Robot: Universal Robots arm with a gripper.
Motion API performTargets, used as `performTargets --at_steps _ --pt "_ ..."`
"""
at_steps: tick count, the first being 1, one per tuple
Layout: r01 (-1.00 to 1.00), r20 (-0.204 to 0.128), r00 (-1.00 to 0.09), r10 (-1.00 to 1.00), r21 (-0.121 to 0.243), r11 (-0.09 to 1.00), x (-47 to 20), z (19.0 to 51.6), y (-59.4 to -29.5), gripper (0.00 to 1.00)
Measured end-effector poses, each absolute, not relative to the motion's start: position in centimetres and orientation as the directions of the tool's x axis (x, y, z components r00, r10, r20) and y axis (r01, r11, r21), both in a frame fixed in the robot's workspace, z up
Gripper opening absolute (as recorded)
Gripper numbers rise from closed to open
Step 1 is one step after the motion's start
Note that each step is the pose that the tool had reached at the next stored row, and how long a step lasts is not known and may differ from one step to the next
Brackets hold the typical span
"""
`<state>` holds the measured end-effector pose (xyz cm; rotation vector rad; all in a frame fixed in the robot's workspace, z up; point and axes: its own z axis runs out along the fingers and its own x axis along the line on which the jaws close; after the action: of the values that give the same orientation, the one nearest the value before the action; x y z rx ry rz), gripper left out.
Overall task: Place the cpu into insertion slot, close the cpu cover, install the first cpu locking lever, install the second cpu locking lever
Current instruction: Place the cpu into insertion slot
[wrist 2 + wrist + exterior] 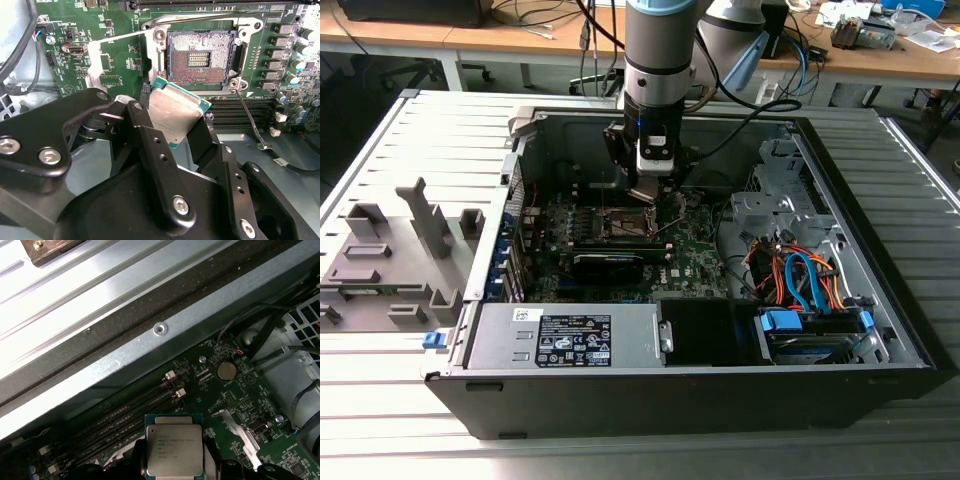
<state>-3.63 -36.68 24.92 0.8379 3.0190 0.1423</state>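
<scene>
My gripper (pixel 170 120) is shut on the cpu (pixel 181 106), a small square chip with a silver-grey top and a green edge. It hangs tilted just above the board, next to the insertion slot (pixel 202 55), whose dark pin field is bare. The cpu cover (pixel 96 70), a silver frame plate, lies swung open beside the slot. A thin locking lever (pixel 248 120) sticks out from the slot's corner. In the first wrist view the cpu (pixel 174 442) sits between the black fingers (pixel 138 460). In the exterior view the gripper (pixel 648 192) hovers over the slot (pixel 618 216) inside the open computer case.
Memory slots (pixel 132 415) and a coin battery (pixel 226 371) lie near the slot. A black graphics card (pixel 605 265) sits in front of it, a power supply (pixel 565 335) along the front wall, coloured cables (pixel 800 280) on the exterior view's right. A grey fixture (pixel 390 260) stands outside the case.
</scene>
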Motion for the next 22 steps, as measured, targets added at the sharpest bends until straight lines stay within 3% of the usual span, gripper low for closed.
performTargets --at_steps 22 --pt "0.570 0.019 -0.821 0.571 0.089 0.817 -3.64 24.92 -36.68 0.54"
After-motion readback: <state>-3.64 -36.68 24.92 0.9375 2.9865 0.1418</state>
